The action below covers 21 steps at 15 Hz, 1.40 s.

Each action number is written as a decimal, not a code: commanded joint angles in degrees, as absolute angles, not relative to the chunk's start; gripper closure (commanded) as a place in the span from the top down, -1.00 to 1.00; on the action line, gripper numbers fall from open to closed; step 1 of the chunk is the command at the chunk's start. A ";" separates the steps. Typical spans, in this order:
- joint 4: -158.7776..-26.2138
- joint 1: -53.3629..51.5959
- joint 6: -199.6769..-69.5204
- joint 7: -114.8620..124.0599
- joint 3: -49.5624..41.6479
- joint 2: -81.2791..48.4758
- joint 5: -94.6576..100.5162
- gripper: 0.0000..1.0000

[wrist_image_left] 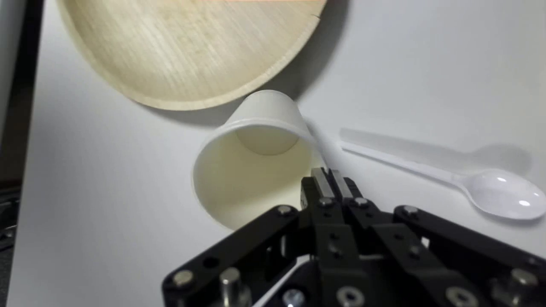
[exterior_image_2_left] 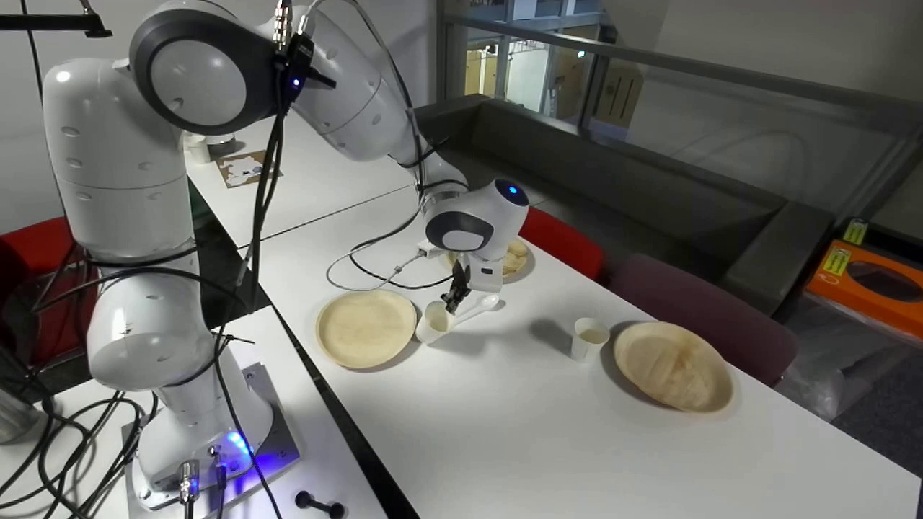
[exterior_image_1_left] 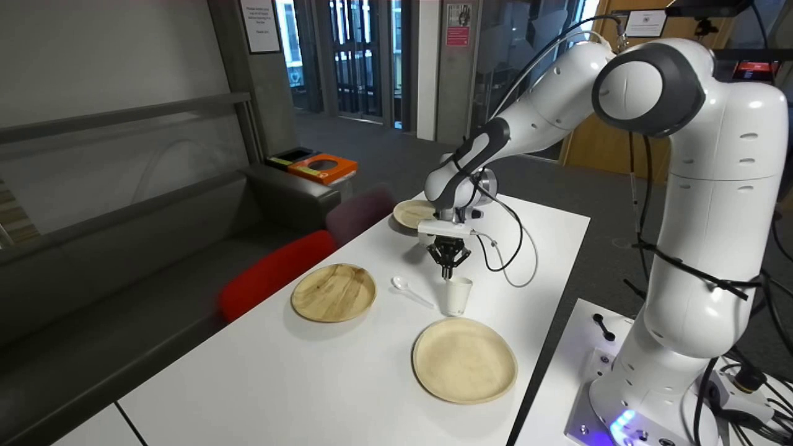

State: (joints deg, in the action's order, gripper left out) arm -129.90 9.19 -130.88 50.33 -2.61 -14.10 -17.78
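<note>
At the tip of the tool [wrist_image_left: 327, 171], white cup [wrist_image_left: 256, 164], rim pinched.

Labels/signs: no text legible.
Print too small or blurred: framed notice [exterior_image_1_left: 259, 26] (grey pillar [exterior_image_1_left: 265, 93]), pink-and-white poster [exterior_image_1_left: 458, 25] (column [exterior_image_1_left: 457, 93]), framed sheet [exterior_image_1_left: 646, 23] (mount unclear), yellow label [exterior_image_2_left: 836, 262] (orange box [exterior_image_2_left: 872, 303]).

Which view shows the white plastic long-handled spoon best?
Wrist view: the spoon shows largest there, bowl and handle uncovered, though near the frame's right edge. Both exterior views show it small, lying beside the tapered white paper cup.
</note>
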 commanded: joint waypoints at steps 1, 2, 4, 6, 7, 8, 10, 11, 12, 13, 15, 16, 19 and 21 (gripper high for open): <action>-123.28 10.00 -115.28 43.70 -5.53 -16.73 -17.93 -0.99; -121.23 9.85 -110.82 44.84 -6.77 -18.33 -17.10 -0.99; -117.10 9.81 -103.66 47.66 -9.06 -21.48 -16.25 -0.99; -112.35 10.44 -95.84 46.60 -10.61 -25.86 -15.81 -0.99; -110.23 10.48 -92.68 47.47 -11.48 -27.90 -15.15 -0.99; -108.30 10.39 -91.10 49.21 -12.48 -29.85 -14.40 -0.99; -105.60 9.70 -93.43 54.58 -14.79 -32.79 -12.88 -0.99; -104.73 9.26 -96.07 56.95 -15.63 -33.90 -11.85 -0.99; -103.85 8.84 -97.94 59.02 -16.17 -34.87 -10.76 -0.99; -103.40 8.42 -100.56 60.92 -16.54 -35.68 -9.84 -0.99; -103.33 7.35 -106.18 65.12 -16.93 -36.62 -7.82 -0.99; -103.87 6.68 -109.75 67.02 -16.88 -36.82 -6.90 -0.99; -108.69 3.82 -119.22 73.00 -17.04 -34.01 -3.67 -0.99; -112.11 1.83 -126.23 76.67 -17.20 -32.22 -1.52 -0.99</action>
State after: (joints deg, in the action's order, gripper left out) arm -105.61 4.86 -116.76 71.83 -16.21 -36.38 -4.56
